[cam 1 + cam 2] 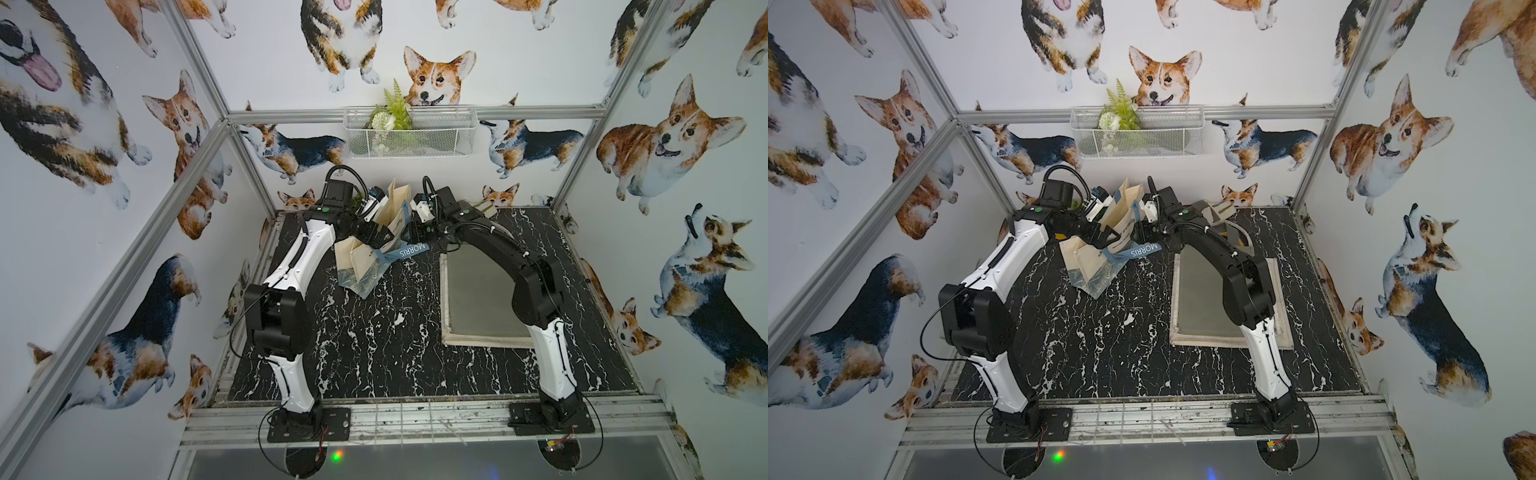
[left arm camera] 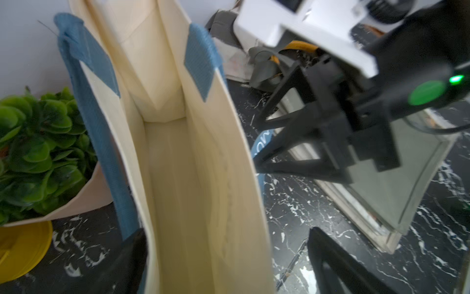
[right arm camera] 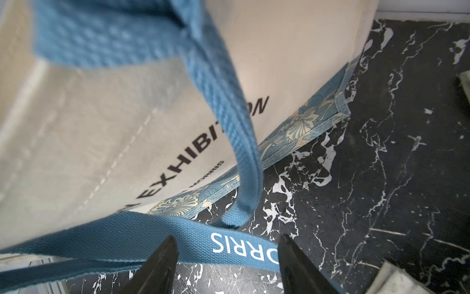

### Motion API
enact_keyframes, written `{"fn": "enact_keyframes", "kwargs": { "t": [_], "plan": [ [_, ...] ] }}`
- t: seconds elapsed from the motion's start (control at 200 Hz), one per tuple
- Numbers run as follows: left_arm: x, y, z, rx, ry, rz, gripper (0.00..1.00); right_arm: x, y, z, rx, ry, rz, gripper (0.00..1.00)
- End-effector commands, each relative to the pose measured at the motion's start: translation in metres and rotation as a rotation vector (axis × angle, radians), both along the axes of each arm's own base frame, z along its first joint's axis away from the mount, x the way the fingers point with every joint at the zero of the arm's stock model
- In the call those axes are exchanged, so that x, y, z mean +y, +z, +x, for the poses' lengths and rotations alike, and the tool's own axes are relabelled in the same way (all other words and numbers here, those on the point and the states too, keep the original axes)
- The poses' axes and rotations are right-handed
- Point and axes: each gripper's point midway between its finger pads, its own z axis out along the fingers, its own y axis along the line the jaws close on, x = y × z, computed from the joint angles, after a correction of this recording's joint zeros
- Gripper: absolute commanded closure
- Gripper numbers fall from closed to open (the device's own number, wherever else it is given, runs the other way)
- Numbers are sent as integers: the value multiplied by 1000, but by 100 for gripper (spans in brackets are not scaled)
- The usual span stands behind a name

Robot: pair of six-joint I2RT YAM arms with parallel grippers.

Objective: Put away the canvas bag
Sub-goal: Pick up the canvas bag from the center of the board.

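Note:
The canvas bag [image 1: 359, 266] is cream with blue handles and a blue floral base, and it stands tilted at the back middle of the black marble table [image 1: 374, 353]. In the left wrist view its empty mouth [image 2: 183, 178] sits between the wide-apart fingers of my left gripper [image 2: 225, 234], which is open and straddles it. My right gripper [image 3: 226, 238] is just right of the bag [image 1: 1088, 266]. Its jaws stand apart, and the blue strap [image 3: 152, 241] printed MORRIS lies across their tips. In both top views the grippers [image 1: 376, 237] [image 1: 409, 235] meet at the bag.
A flat grey cloth piece [image 1: 482, 291] lies under my right arm, with a crumpled grey bag [image 1: 1225, 224] behind it. A white wire basket [image 1: 449, 141] with greenery hangs on the back wall. A green plant [image 2: 38, 152] in a pale pink pot [image 2: 20, 252] stands left of the bag.

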Motion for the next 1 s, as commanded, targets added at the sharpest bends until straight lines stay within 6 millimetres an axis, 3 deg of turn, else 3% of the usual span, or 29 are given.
{"fn": "enact_keyframes", "kwargs": {
  "t": [0.0,0.17,0.34,0.475,0.651,0.796,0.991],
  "plan": [
    [15,-4,9,-18,52,100,1,-12,-3,-3,7,17,-44,34],
    [18,-1,17,-25,68,124,23,-46,-1,-6,27,-33,-42,34],
    [16,-1,10,-14,42,115,67,-74,11,-20,-3,-20,-44,34],
    [7,5,-12,-43,-59,90,95,-95,16,-37,-23,14,-74,34],
    [2,26,-48,-141,-177,88,100,-120,22,-51,-50,41,-90,35],
    [2,40,-82,-299,-298,94,100,-116,45,-74,-154,185,-17,32],
    [-6,56,-120,-491,-446,38,100,-115,83,-107,-427,361,49,25]
  ]
}}
